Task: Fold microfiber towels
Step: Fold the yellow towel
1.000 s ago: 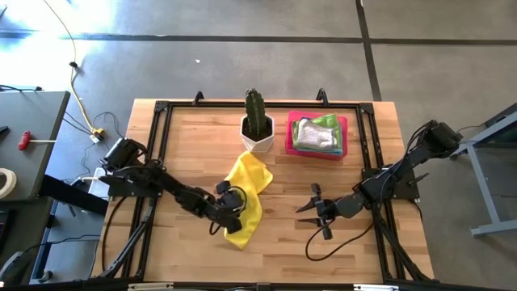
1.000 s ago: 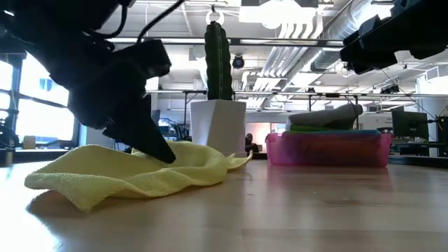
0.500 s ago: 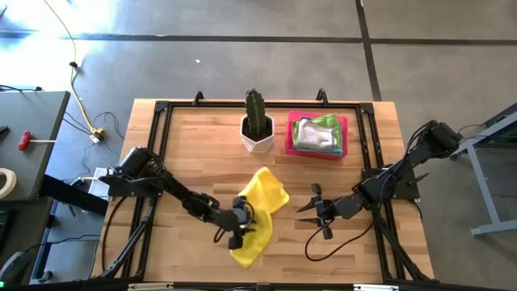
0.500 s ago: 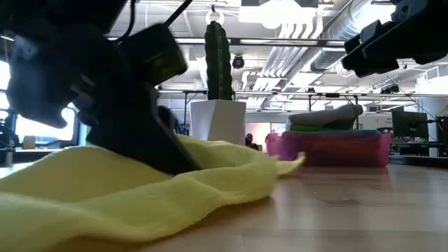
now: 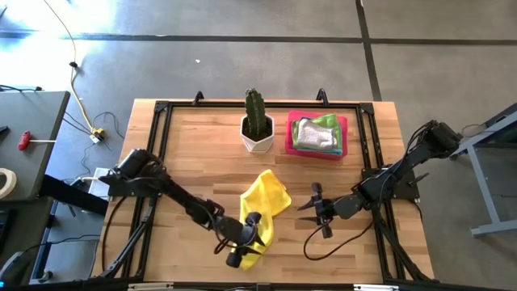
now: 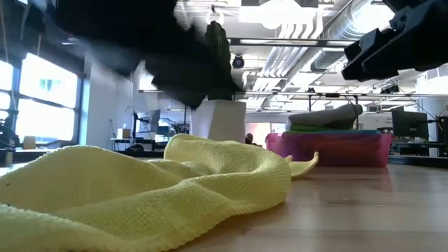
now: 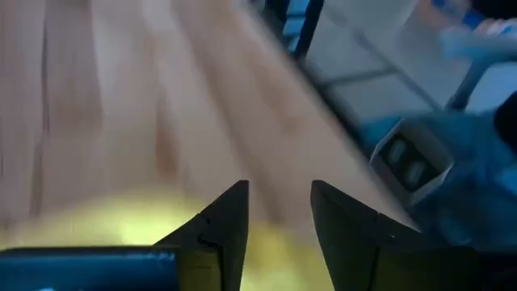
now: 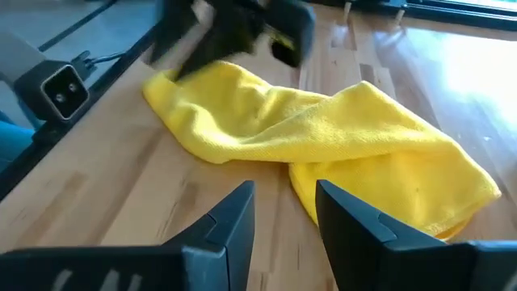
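Note:
A yellow microfiber towel [image 5: 268,204] lies crumpled in loose folds on the wooden table, near the middle of the near half; it also shows in the low view [image 6: 175,182] and the right wrist view [image 8: 323,137]. My left gripper [image 5: 247,241] is open over the towel's near end, above it and clear of it in the low view [image 6: 192,66]; its own view [image 7: 279,218] shows bare wood between the fingers and yellow cloth [image 7: 113,230] below them. My right gripper [image 5: 312,212] is open and empty, just right of the towel [image 8: 283,218].
A cactus in a white pot [image 5: 257,129] stands at the far middle. To its right a pink tray [image 5: 289,145] holds folded grey and green towels [image 5: 317,133]. A black frame [image 5: 161,109] runs round the table's edges. Bare wood lies left of the towel.
My left gripper has gone toward the table's near edge and right, dragging the yellow towel along the table. The towel has slid the same way and bunched up. In the low view the gripper, earlier down on the cloth, now stands raised above it.

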